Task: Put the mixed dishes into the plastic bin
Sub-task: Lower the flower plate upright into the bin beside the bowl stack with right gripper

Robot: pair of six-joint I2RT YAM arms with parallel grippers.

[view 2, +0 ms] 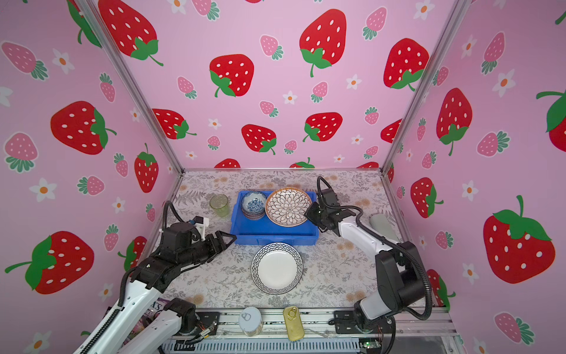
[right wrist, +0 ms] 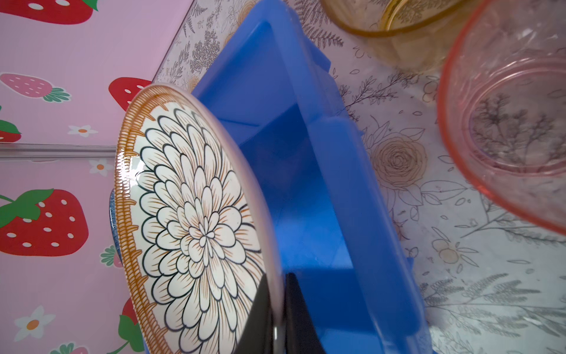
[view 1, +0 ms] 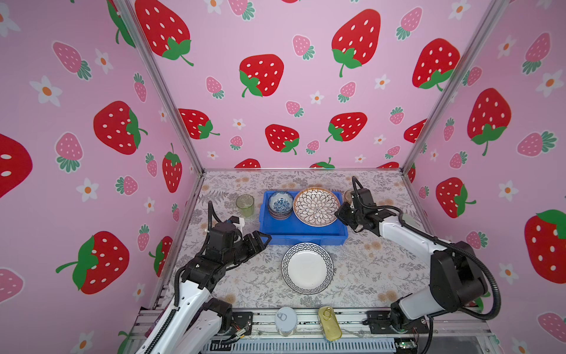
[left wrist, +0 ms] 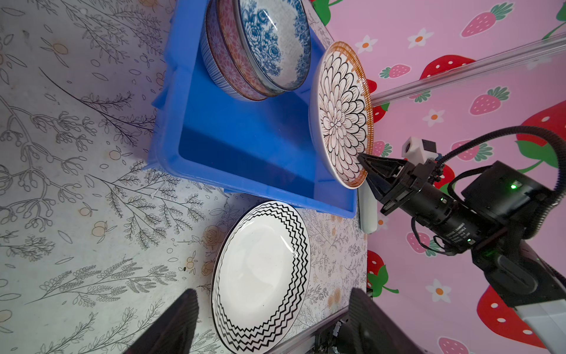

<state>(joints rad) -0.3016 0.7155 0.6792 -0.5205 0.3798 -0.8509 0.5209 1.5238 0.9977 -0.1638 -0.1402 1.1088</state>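
The blue plastic bin [view 1: 303,236] [view 2: 275,238] holds stacked patterned bowls [view 1: 280,203] [left wrist: 260,49] at its left. My right gripper [view 1: 338,213] [right wrist: 277,279] is shut on the rim of the petal-patterned plate [view 1: 316,206] [right wrist: 196,226], which hangs tilted over the bin's right half. In front of the bin a white wavy-rimmed plate [view 1: 307,267] [left wrist: 260,275] lies on the table. My left gripper [view 1: 265,239] [left wrist: 272,294] is open and empty by the bin's front-left corner. A green tumbler [view 1: 245,205] stands left of the bin. Amber [right wrist: 398,30] and pink [right wrist: 514,122] tumblers stand to its right.
A silver round tin [view 1: 286,320] and a gold oval tin [view 1: 329,323] sit on the front rail. A purple bag [view 2: 156,309] lies under the left arm. A pale oblong object [view 2: 381,225] lies by the right wall. Pink walls close three sides.
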